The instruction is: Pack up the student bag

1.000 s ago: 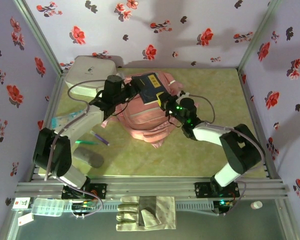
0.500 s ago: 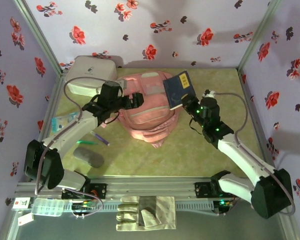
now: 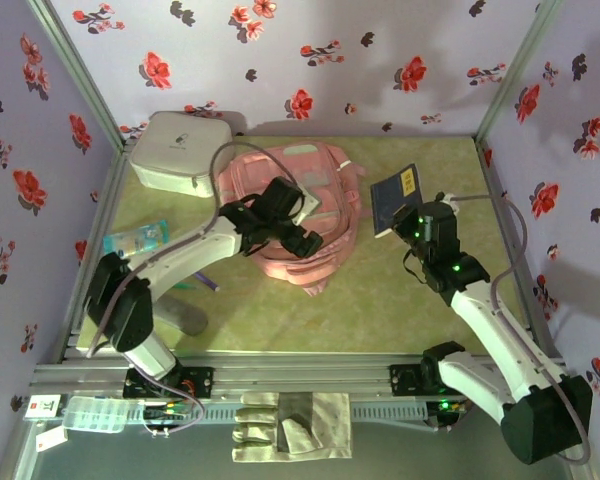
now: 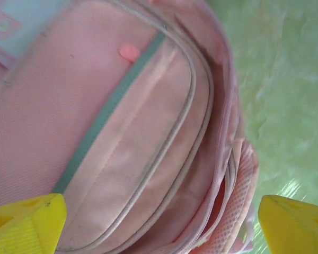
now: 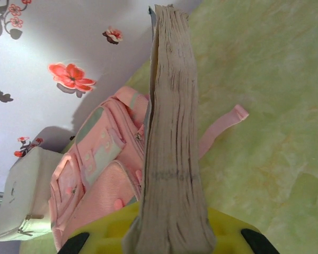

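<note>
Gripping a thick blue book (image 3: 398, 192) by one edge, your right fingers (image 3: 412, 215) are shut tight on it. They hold it up on end over the green tabletop (image 3: 380, 290), near the right side of the pink student bag (image 3: 320, 172) but not touching it. Your left fingers (image 3: 302, 238) are spread wide with nothing in them, and they hang right over the front of the bag. The bag lies flat near the back of the tabletop. A white case (image 3: 180, 150) sits just beside it in the back left corner.
</note>
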Motion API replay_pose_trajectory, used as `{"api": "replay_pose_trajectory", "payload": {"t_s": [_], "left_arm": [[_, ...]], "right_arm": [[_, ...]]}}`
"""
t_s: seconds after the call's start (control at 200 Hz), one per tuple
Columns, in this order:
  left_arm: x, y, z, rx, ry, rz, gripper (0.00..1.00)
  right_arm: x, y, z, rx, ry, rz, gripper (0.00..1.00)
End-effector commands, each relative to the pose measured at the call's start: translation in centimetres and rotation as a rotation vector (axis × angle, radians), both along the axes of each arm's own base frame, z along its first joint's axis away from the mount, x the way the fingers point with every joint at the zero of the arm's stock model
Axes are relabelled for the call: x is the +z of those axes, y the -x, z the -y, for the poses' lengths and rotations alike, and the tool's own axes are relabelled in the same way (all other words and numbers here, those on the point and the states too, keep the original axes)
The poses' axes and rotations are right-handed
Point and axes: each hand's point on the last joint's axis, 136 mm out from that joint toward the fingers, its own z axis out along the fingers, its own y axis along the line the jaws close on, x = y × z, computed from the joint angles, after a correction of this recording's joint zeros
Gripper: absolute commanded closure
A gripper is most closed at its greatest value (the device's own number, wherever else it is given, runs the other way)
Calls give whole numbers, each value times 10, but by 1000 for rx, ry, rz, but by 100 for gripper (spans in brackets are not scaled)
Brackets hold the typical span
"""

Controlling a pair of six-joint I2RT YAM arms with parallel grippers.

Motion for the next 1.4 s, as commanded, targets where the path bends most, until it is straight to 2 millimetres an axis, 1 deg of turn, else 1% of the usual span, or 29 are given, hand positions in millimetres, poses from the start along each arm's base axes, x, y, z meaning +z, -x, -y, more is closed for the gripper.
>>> {"api": "replay_pose_trajectory", "payload": {"t_s": [0.0, 0.035, 0.14, 0.23, 0.39, 0.47, 0.545, 0.63, 0.69, 0.78, 0.85, 0.95, 1.04, 1.11, 1.175, 1.24, 1.315, 1.395], "left_arm": [[-14, -3, -7, -57, -189, 16, 8], [-20, -6, -8, -54, -232, 14, 9], [-36, -13, -11, -49, -330, -10, 15], [-45, -14, -9, -55, -379, -46, 24], [-62, -19, -10, -47, -468, -51, 31], [-65, -27, -12, -30, -516, -25, 33], [-64, -34, -10, -22, -546, 12, 37], [-62, -36, -5, -33, -565, 46, 38], [-65, -36, -1, -46, -570, 51, 40], [-68, -39, 1, -44, -588, 68, 45], [-69, -40, 2, -51, -592, 72, 47], [-70, -38, 5, -78, -605, 78, 57], [-68, -40, 6, -76, -606, 85, 68], [-64, -41, 6, -73, -600, 93, 73], [-57, -43, 7, -58, -595, 114, 81], [-43, -47, 6, -30, -570, 143, 85], [-21, -50, 8, 2, -515, 185, 94], [2, -53, 10, 28, -456, 228, 100]], "right_arm": [[15, -1, 6, -19, 3, 48, 97], [15, -2, 6, -17, -1, 47, 97], [16, -2, 6, -14, -10, 51, 97], [16, -2, 5, -11, -17, 52, 96], [13, -2, 3, -7, -34, 48, 96], [10, -3, 2, -3, -44, 46, 96], [9, -3, 1, 0, -51, 44, 96], [9, -3, -1, 6, -58, 53, 96], [11, -3, -1, 4, -61, 59, 96], [10, -2, 0, 1, -58, 57, 96], [10, -1, 1, -1, -56, 57, 96], [9, 0, 3, -5, -53, 53, 96], [9, 1, 4, -10, -52, 55, 96], [9, 3, 6, -16, -49, 54, 96], [10, 4, 7, -20, -46, 56, 96], [10, 6, 8, -23, -41, 56, 96], [10, 8, 10, -26, -30, 53, 96], [9, 10, 11, -19, -17, 50, 96]]}}
